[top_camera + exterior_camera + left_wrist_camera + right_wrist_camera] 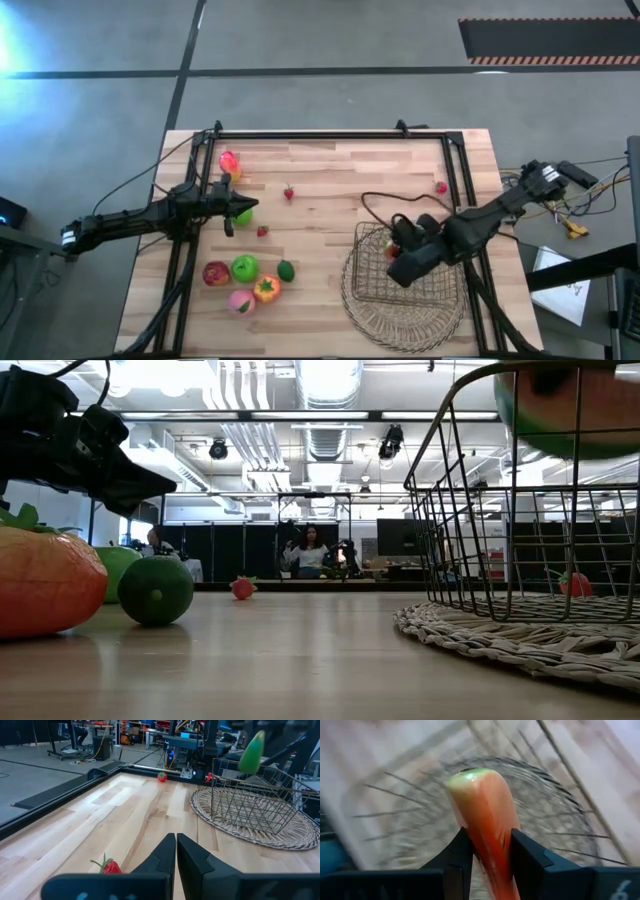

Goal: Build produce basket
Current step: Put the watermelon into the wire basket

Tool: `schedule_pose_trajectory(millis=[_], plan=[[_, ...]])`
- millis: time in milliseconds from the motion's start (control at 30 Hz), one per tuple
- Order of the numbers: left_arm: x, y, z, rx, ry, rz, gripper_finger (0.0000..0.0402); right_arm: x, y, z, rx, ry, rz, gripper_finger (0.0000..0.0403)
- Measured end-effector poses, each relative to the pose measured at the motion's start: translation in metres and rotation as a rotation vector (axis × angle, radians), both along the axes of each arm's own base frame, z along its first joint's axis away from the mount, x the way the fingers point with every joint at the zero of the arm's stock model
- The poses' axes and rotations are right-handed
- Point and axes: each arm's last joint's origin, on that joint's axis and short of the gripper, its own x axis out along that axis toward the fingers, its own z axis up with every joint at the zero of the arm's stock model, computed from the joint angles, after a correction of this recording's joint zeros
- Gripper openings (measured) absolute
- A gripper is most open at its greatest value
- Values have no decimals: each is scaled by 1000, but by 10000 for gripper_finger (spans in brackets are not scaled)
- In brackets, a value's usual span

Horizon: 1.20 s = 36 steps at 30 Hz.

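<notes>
High view, stock: my right pincer (397, 258) gripped one long reddish piece (485, 820) above the basket (405, 270). Left pincer (176, 851) was shut, empty; most produce (250, 280) remained on the worktop (330, 180).

Pale wood table (330, 170), thin wire basket (400, 272), seemingly straw mat (400, 320).

The table (330, 165) is of light wooden planks with a black frame along its edges. At the right near part lies a round woven straw mat (405, 315), and the wire basket (400, 275) stands on it. At the left near part lie a red fruit (215, 273), a green apple (245, 267), a small green fruit (286, 270), a pink fruit (240, 301) and an orange fruit (266, 289), close together. Small red berries (289, 193) lie apart from each other in the middle and at the far right. A pink fruit (229, 161) lies at the far left.
</notes>
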Motion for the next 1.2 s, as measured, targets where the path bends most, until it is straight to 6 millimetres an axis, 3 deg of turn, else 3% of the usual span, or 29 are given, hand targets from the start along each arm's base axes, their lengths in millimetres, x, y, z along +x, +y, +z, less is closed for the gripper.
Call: schedule_pose_trajectory(millis=[300,667,867,1200], plan=[[0,0,0,-1,0,0,0,9,-11,-47,-12,214,-5,91],[0,0,0,0,0,0,0,-5,-21,-77,68,277,-333,91],[0,0,0,0,0,0,0,-9,-21,-98,120,287,-355,91],[0,0,0,0,0,0,0,-14,-26,-111,131,323,-399,128]])
